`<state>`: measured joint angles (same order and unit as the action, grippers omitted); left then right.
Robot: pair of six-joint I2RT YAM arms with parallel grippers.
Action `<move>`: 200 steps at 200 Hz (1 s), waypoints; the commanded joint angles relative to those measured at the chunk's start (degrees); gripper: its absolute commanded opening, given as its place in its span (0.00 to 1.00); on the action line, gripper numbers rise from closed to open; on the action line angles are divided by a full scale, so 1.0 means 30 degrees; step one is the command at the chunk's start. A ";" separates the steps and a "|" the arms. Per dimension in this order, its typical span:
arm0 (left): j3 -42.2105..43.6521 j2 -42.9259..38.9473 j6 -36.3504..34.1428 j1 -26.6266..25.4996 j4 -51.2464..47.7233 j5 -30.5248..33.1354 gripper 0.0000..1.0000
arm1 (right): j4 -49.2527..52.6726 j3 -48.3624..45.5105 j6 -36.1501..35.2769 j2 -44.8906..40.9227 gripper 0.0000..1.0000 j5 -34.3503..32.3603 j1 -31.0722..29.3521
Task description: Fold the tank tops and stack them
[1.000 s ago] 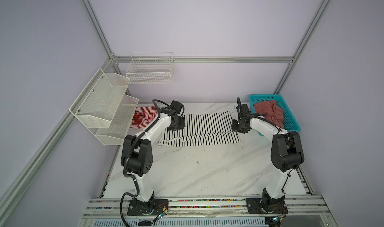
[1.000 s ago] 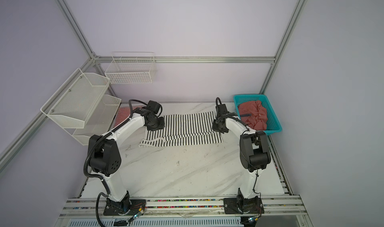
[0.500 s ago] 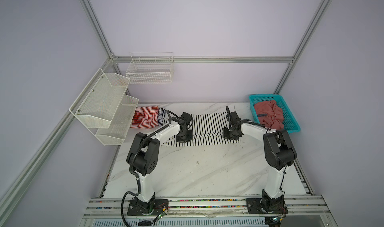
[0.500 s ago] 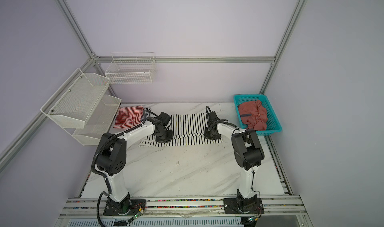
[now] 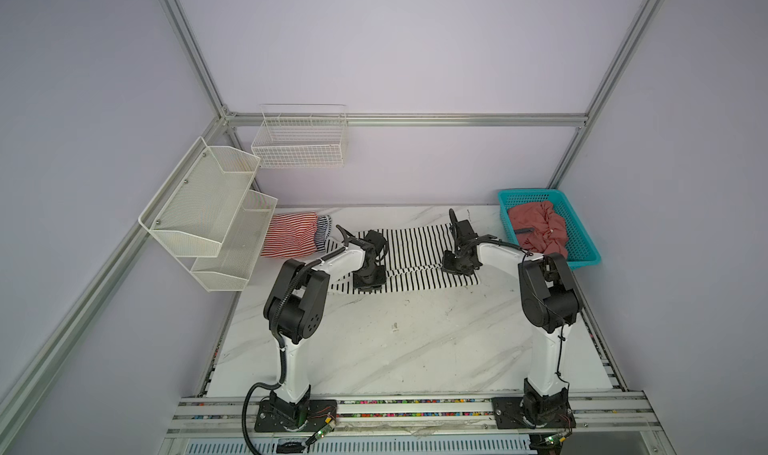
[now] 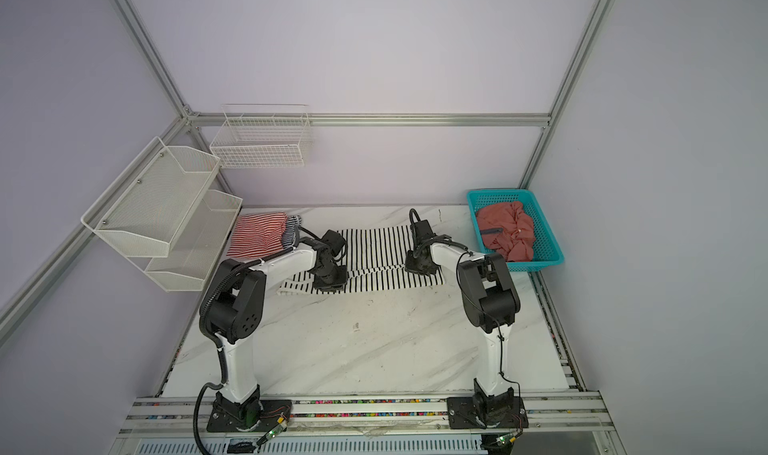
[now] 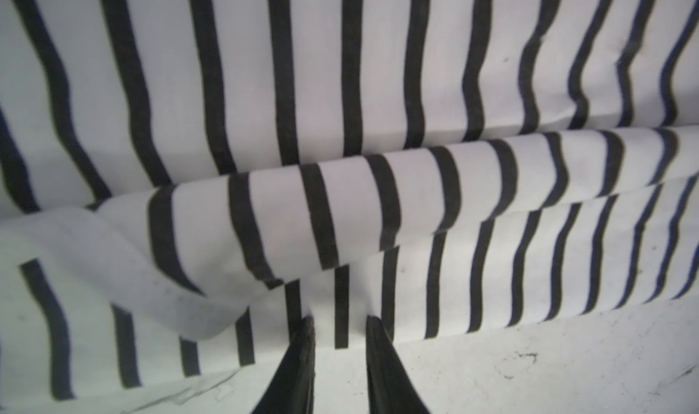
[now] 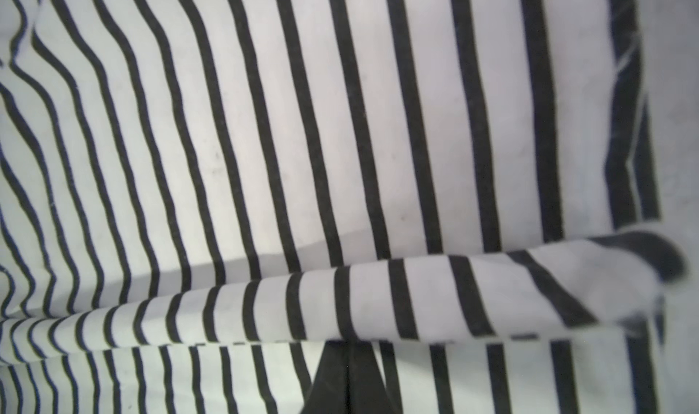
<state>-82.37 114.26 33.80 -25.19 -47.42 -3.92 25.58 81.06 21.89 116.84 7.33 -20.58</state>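
Note:
The white tank top with black stripes [image 5: 415,245] [image 6: 378,245] lies spread on the marble table, with a raised fold running across it between my two grippers. My left gripper [image 5: 369,284] [image 7: 340,319] points down at the top's near edge. Its fingers stand a narrow gap apart, and flat cloth and table show through the gap. My right gripper [image 5: 455,266] [image 8: 350,346] is shut, with its tips tucked under the fold [image 8: 378,302]. A folded red-white striped top [image 5: 291,234] and a navy-white one [image 5: 324,232] lie at the back left. A salmon-red top [image 5: 538,230] sits crumpled in the turquoise basket [image 5: 530,193].
White mesh shelves [image 5: 208,207] hang over the table's left edge, and a wire basket [image 5: 301,141] is mounted on the back wall. Bare marble [image 5: 395,340] stretches from the striped top to the front rail. Aluminium frame posts stand at the back corners.
Both grippers have come from the striped top's far part towards its near edge, coming down to the cloth. The right gripper's jaws have shut. The left arm no longer hides the red-white top.

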 commanded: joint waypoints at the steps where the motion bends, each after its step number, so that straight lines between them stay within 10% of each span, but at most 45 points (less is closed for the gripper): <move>1: -0.1757 -0.0218 -0.0169 0.0105 0.0002 -0.0100 0.25 | -0.0120 0.0787 0.0314 0.0750 0.05 -0.0163 0.0020; 200: -0.6359 0.2579 -0.0265 0.1815 -0.0568 0.0442 0.28 | 0.0318 0.5642 0.0917 0.3508 0.05 -0.0159 0.0639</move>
<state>-93.89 121.40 33.36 -20.88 -48.90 -3.57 25.54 96.64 23.97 127.28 7.14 -19.40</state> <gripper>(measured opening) 0.280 0.053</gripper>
